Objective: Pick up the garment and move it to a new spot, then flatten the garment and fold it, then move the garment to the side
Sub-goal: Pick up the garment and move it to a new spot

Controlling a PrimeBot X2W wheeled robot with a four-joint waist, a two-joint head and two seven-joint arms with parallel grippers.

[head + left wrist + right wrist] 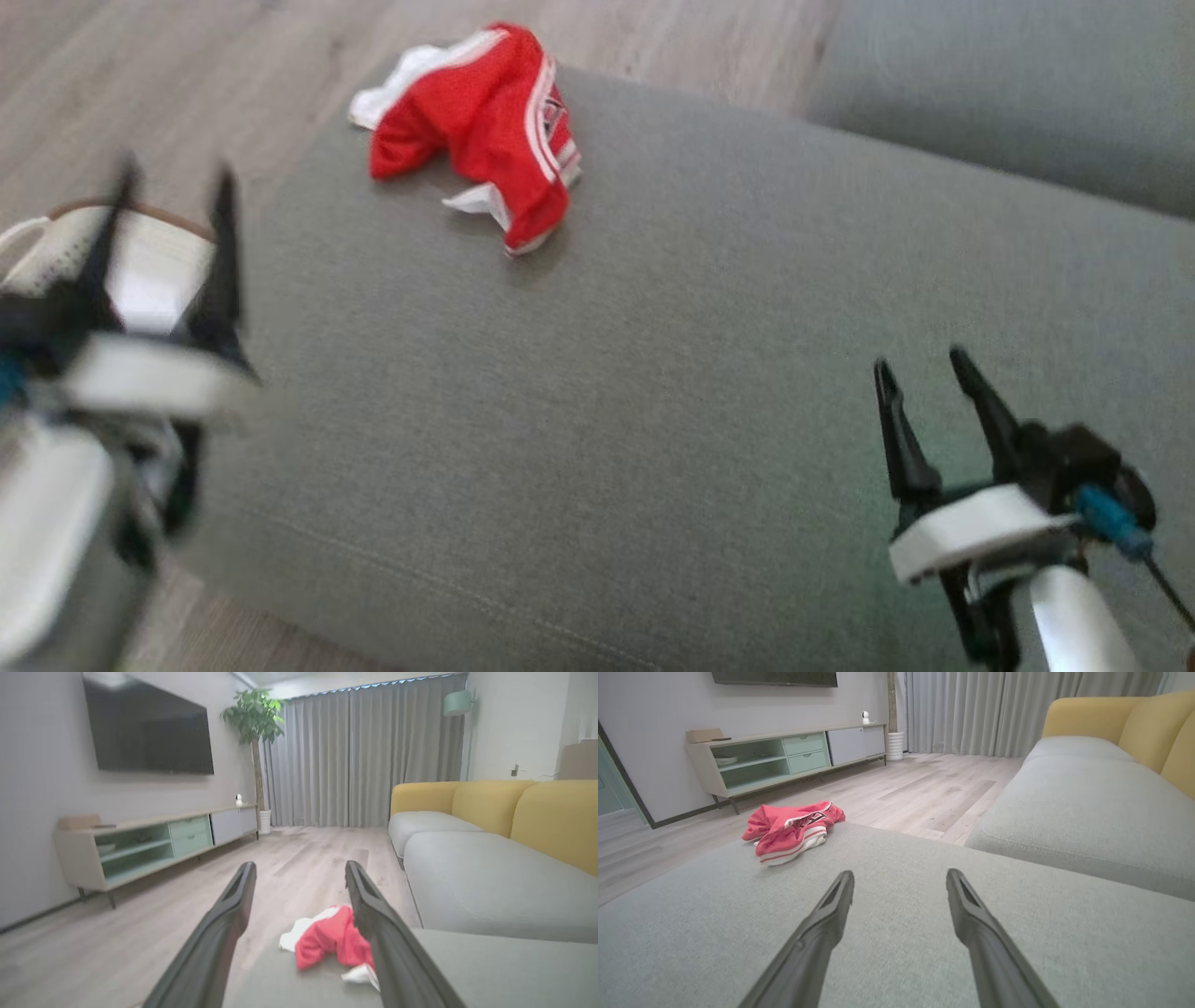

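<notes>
Grey cushion [653, 420]: crumpled garment [485, 121] at corner; left tool [175, 177], right tool [919, 360] apart; cabinet shelf [756, 761]: bowl [725, 759], perhaps.

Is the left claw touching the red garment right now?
Apart. The head view shows bare grey cushion between the left claw and the red garment.

Wood floor [303, 858], grey curtains [364, 756], yellow-backed sofa [490, 802], wall TV [149, 728].

A broad grey fabric sofa cushion [672, 392] standing on a pale wooden floor [187, 84] carries a single crumpled garment [485, 121], red with white stripes, lying directly on it near its far left corner, close to the edge.
</notes>
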